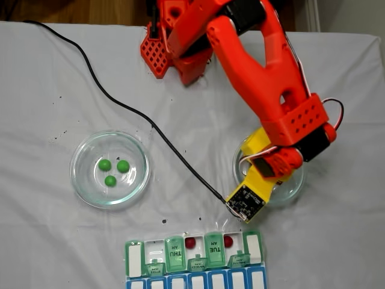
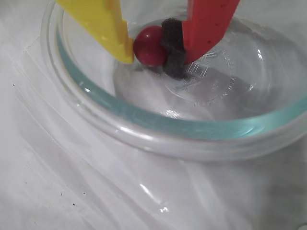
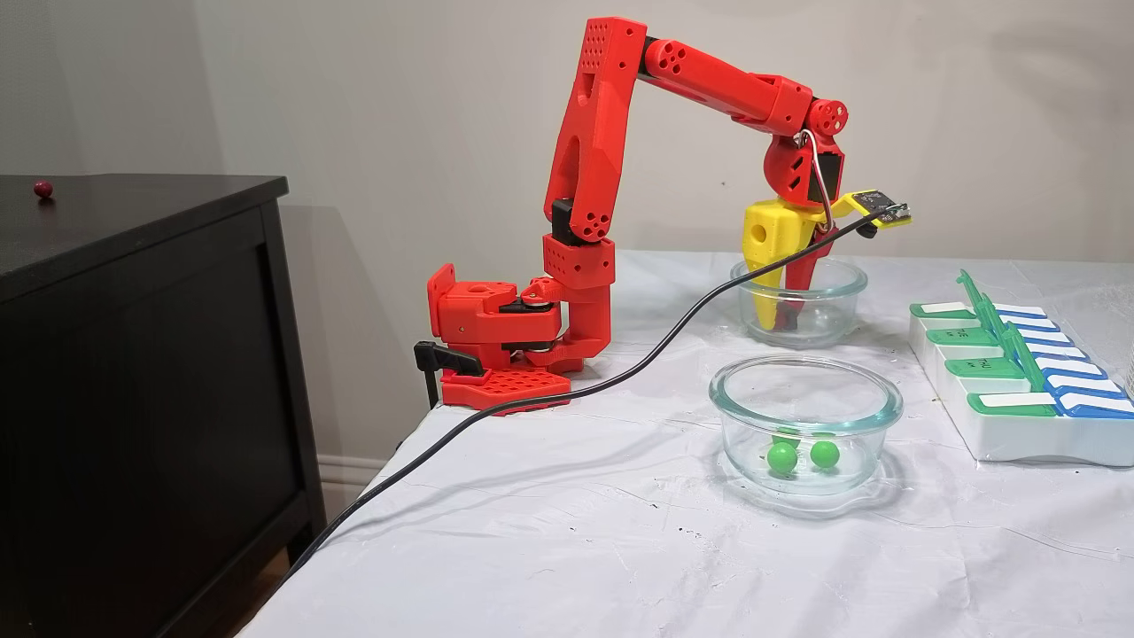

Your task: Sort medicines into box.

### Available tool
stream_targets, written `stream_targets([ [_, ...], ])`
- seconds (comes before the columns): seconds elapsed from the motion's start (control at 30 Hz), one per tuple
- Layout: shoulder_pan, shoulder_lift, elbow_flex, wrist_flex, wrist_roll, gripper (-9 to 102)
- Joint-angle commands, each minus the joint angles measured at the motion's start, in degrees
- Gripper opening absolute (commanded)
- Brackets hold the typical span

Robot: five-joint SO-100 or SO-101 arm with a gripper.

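Observation:
In the wrist view a dark red pill (image 2: 149,45) sits low inside a clear glass dish (image 2: 192,129). My gripper (image 2: 154,53) is shut on it, the yellow finger (image 2: 103,24) on its left and the red finger's dark pad (image 2: 173,48) on its right. A fixed view shows the gripper (image 3: 780,321) reaching down into the far dish (image 3: 837,306). Three green pills (image 1: 110,180) lie in the other dish (image 1: 81,144). The box (image 1: 175,259) lies at the table's near edge, with two red pills (image 1: 190,242) (image 1: 228,241) in open compartments.
A black cable (image 1: 150,123) runs across the white cloth from the wrist camera, passing between the two dishes. The arm's base (image 1: 162,48) is clamped at the table's far edge. A dark cabinet (image 3: 142,354) stands beside the table with a small red ball (image 3: 42,188) on top.

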Motion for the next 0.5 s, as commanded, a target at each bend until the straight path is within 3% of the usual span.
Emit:
stream_targets([
  [0.0, 1.8, 7.6, -6.3, 4.1, 4.2, 0],
  [0.2, 5.1, 10.4, -18.6, 15.2, 12.0, 0],
  [0.47, 12.4, 17.8, -27.5, 16.8, 13.8, 0],
])
